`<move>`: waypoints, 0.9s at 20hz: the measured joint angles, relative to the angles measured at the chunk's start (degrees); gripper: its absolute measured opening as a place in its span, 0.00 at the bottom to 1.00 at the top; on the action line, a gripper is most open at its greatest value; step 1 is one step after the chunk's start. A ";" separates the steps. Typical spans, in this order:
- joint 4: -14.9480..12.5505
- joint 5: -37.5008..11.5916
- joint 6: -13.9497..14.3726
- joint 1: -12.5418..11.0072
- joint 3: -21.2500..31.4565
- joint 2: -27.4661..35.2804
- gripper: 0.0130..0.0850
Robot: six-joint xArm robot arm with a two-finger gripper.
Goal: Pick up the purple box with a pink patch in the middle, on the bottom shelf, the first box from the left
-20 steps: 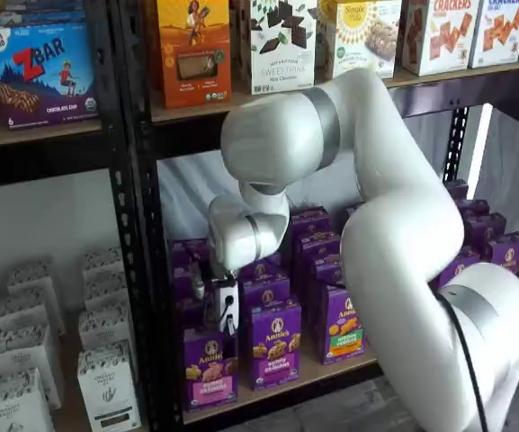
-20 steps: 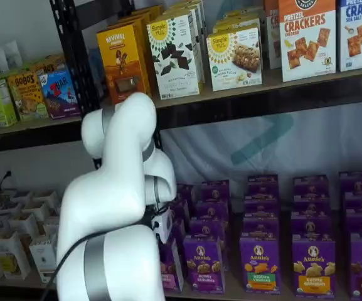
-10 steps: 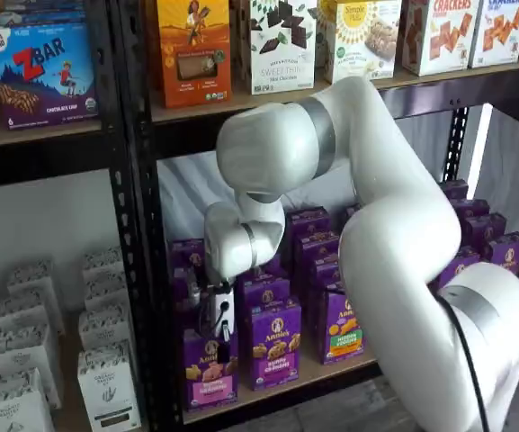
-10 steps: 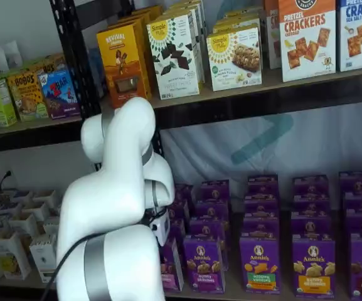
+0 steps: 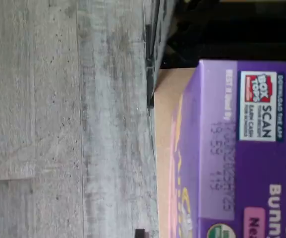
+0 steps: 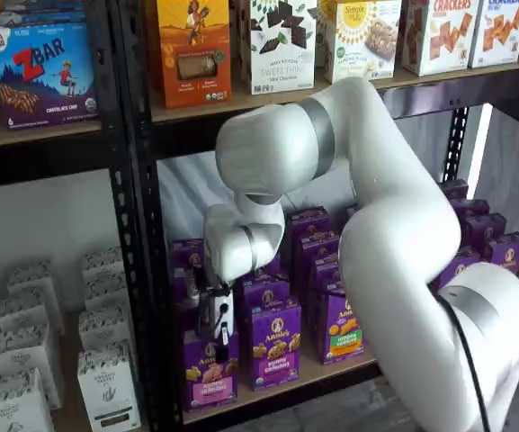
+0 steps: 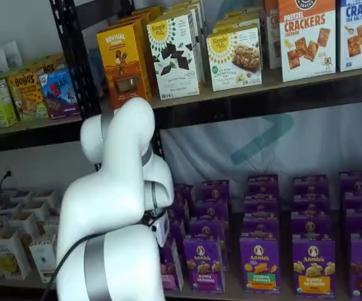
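Scene: I am an arm reaching into the rack, my gripper [image 6: 216, 335] set down over the top of the purple box [image 6: 210, 369] at the left end of the front row.
Box: it stands upright on the bottom shelf [image 6: 281, 382], near the front edge, pink patch low on its face; the wrist view shows its purple top [image 5: 242, 148] filling the right part of the frame, with tan shelf board [image 5: 165, 148] and grey floor [image 5: 58, 124] past its edge.
Neighbours: another purple box [image 6: 274, 344] stands just beside it, and more stand close behind.
Fingers: my white body and black fingers show end-on against the box top; I cannot tell whether they are spread or already pinching it. In a shelf view my own arm [image 7: 115, 207] hides them.
Risk: if I close off-centre, one finger could catch the neighbour or tip the box backward into the row behind.
Risk: if the grip is shallow on the top flap, the box could slip or swing out as I lift.
Risk: the box sits near the shelf edge, so a nudge forward could push it off onto the floor.
Change: against the frame a second ago, my wrist has barely moved, the fingers are still at the box top.
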 joint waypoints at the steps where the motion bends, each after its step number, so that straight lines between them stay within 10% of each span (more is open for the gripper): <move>1: -0.53 -0.29 0.46 0.00 0.15 -0.04 0.67; 18: 0.12 -1.36 -0.41 -0.23 2.80 -1.84 0.28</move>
